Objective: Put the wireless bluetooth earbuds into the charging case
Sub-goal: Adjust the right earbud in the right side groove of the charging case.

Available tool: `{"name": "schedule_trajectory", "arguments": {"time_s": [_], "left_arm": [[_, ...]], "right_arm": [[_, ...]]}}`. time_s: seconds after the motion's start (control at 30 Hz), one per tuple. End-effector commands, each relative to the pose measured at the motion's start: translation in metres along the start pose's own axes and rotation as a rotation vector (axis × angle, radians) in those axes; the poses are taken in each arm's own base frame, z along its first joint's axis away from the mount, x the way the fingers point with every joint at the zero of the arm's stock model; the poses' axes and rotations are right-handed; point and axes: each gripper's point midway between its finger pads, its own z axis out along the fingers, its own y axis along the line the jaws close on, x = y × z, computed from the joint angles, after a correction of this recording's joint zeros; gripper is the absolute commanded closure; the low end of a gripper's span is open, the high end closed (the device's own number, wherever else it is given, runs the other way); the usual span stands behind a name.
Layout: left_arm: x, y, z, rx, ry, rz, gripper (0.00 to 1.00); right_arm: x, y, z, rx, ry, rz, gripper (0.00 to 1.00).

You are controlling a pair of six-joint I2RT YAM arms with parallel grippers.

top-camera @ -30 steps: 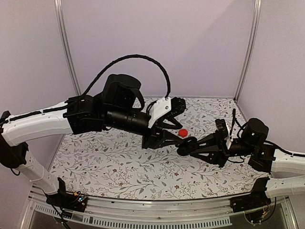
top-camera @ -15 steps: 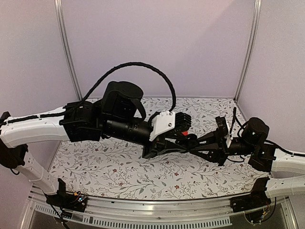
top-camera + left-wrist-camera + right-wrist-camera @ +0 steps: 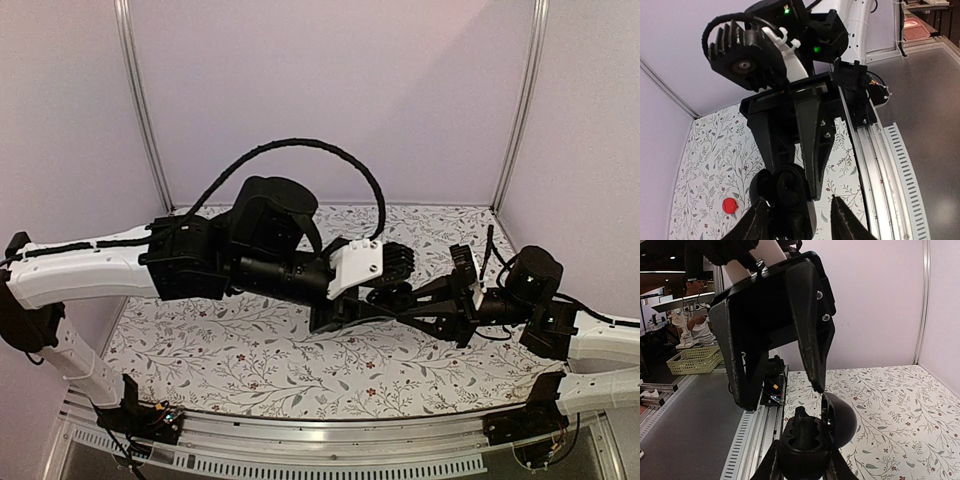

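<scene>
My right gripper [image 3: 804,464] is shut on the charging case [image 3: 805,447], a glossy black oval held off the table with its lid [image 3: 841,421] swung open to the right. A dark rounded piece [image 3: 802,421] stands up in the case's wells; I cannot tell if it is one of the earbuds. No loose earbud shows. My left gripper [image 3: 799,220] is open, its fingertips [image 3: 840,216] straddling the case [image 3: 787,192] from the opposite side. In the top view the two grippers meet nose to nose, left [image 3: 345,312] and right [image 3: 402,298].
A flat red disc [image 3: 730,205] lies on the floral table [image 3: 705,150] beside the case. The metal rail at the table's near edge [image 3: 880,155] runs well away from the grippers. Purple walls [image 3: 330,90] enclose the back and sides.
My left arm has swung right and forward until its open jaws reach the case in the right gripper. The red disc is now hidden under the arms in the top view.
</scene>
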Motion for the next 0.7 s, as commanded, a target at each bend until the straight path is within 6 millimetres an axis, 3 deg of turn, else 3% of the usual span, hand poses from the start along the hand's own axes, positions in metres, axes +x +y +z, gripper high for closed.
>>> {"name": "schedule_trajectory", "arguments": {"time_s": [0.0, 0.23, 0.67], "left_arm": [[-0.009, -0.003, 0.003, -0.005, 0.004, 0.031, 0.56], [-0.001, -0.008, 0.015, -0.007, 0.058, 0.059, 0.56], [0.014, -0.012, 0.019, -0.009, 0.119, 0.054, 0.67]], "right_arm": [[-0.015, -0.002, 0.001, 0.005, -0.028, -0.015, 1.00], [-0.014, -0.003, 0.002, 0.005, -0.025, -0.007, 1.00], [-0.017, -0.002, 0.000, 0.012, -0.034, -0.011, 1.00]]}}
